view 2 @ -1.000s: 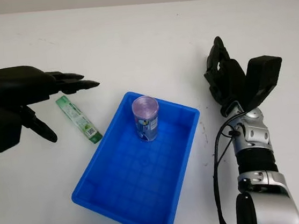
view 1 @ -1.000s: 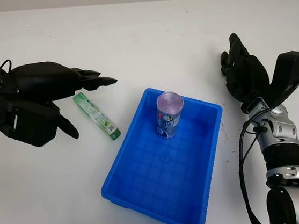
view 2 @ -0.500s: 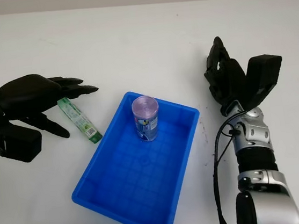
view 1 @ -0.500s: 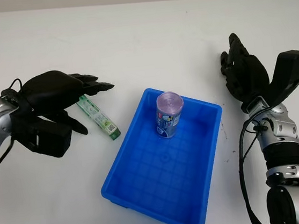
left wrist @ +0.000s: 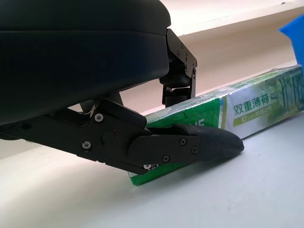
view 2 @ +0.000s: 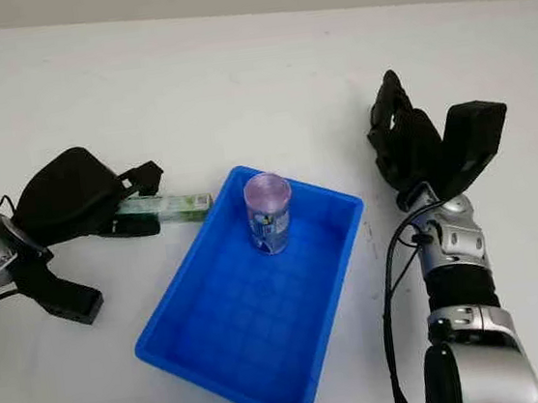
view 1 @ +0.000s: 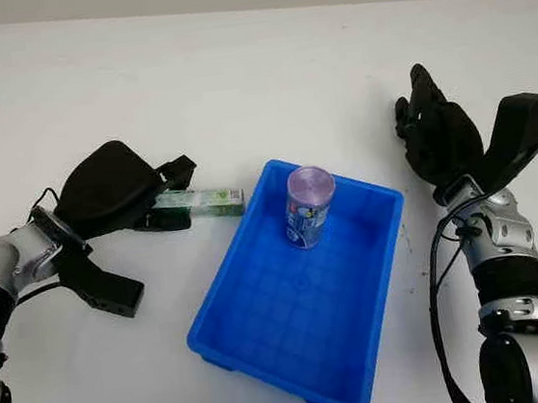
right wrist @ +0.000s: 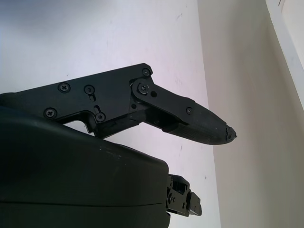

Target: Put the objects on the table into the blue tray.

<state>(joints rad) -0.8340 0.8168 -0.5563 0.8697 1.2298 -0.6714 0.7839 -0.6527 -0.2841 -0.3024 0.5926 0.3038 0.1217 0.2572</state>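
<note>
Green box (view 1: 200,201): near end hidden under left robot hand (view 1: 117,188); far end cut by edge in wrist view, as is blue tray (left wrist: 295,37) corner; can (view 1: 308,207) label print too small to read.

this looks like a robot test bench in a lab or plain indoor room. a bare white table (view 1: 236,79) fills the head views, with a pale wall edge just beyond the table's far side. set out on the table are a blue tray (view 1: 294,335) and a few small grocery items, with nothing of a household around them. bare cabling runs along the robot's right arm (view 1: 495,263) beside the tray.
</note>
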